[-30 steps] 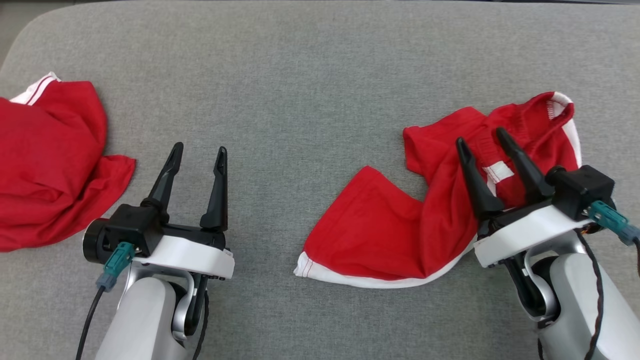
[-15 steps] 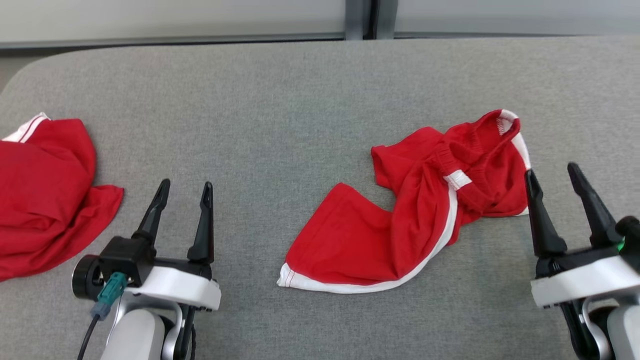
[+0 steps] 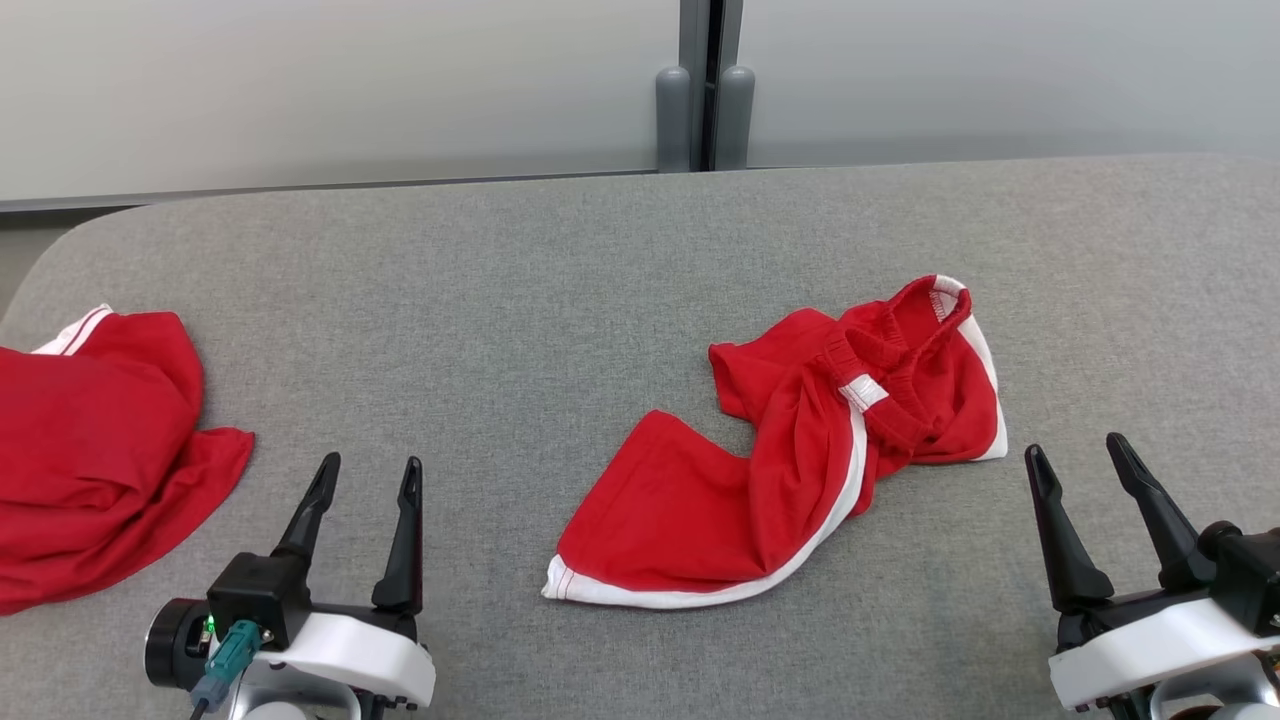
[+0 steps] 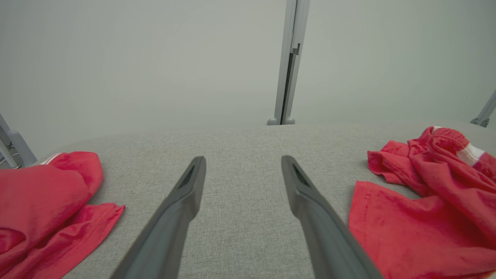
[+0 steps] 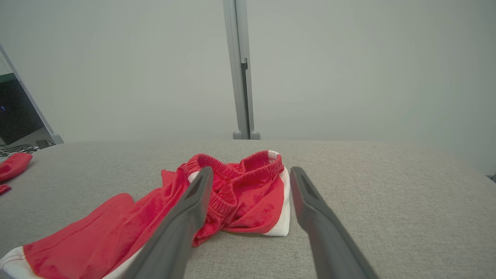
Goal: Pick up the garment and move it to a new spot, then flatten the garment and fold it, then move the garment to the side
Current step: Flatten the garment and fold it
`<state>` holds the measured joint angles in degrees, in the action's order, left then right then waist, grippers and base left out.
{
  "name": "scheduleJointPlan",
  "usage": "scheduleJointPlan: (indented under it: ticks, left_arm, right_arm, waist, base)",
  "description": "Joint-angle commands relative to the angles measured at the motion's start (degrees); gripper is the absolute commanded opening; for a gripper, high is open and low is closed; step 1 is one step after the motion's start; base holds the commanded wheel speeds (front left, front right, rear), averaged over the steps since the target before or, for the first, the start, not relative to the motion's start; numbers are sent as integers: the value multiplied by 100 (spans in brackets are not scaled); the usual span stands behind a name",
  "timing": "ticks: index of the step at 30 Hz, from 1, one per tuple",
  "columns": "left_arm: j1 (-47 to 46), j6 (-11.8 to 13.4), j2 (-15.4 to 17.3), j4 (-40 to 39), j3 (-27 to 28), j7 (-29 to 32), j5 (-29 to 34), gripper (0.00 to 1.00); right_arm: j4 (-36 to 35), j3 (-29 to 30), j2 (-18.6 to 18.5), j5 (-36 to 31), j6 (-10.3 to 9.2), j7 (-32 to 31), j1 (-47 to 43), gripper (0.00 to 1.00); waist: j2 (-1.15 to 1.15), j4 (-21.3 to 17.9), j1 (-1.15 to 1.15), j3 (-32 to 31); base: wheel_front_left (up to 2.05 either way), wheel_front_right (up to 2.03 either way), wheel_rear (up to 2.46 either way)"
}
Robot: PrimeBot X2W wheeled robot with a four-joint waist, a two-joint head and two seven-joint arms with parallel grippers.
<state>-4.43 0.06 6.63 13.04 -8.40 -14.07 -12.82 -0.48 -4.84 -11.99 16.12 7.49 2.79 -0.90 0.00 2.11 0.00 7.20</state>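
Observation:
The garment (image 3: 770,470), red shorts with white side stripes and an elastic waistband, lies crumpled on the grey table (image 3: 560,300), right of centre. The left wrist view has the garment (image 4: 422,209) at its right edge, and the right wrist view has the garment (image 5: 217,205) straight ahead, beyond the fingers. My left gripper (image 3: 368,472) stands open at the lower left, well clear of the cloth. My right gripper (image 3: 1080,450) is open too, just right of the waistband end and not touching it. Both hold nothing.
A second red garment (image 3: 90,450) with white trim is bunched at the table's left edge; in the left wrist view this second garment (image 4: 42,205) sits at the left. A pale wall with a grey post (image 3: 700,90) stands behind the table's far edge.
The camera has tilted up, bringing the wall into view. My right gripper has drawn back off the garment toward the lower right. The left gripper has drawn back a little, open.

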Motion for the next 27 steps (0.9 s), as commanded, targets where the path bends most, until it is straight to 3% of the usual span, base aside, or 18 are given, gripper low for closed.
scheduleJointPlan:
  ticks: [1,12,27]
  left_arm:
    - [55,14,40,-26,0,21,-36,100]
    - [64,27,75,-178,-117,131,-27,100]
    - [214,-546,-209,237,-1207,1195,-389,97]
  right_arm:
    - [-19,0,-6,-23,0,-24,-37,100]
    - [-95,8,34,-56,0,-53,-5,100]
    - [40,-120,130,-24,0,-124,51,100]
  waist:
    - [0,-3,0,-18]
    - [0,13,0,0]
    - [0,-54,0,236]
  base:
    - [0,0,0]
    - [0,0,0]
    - [0,0,0]
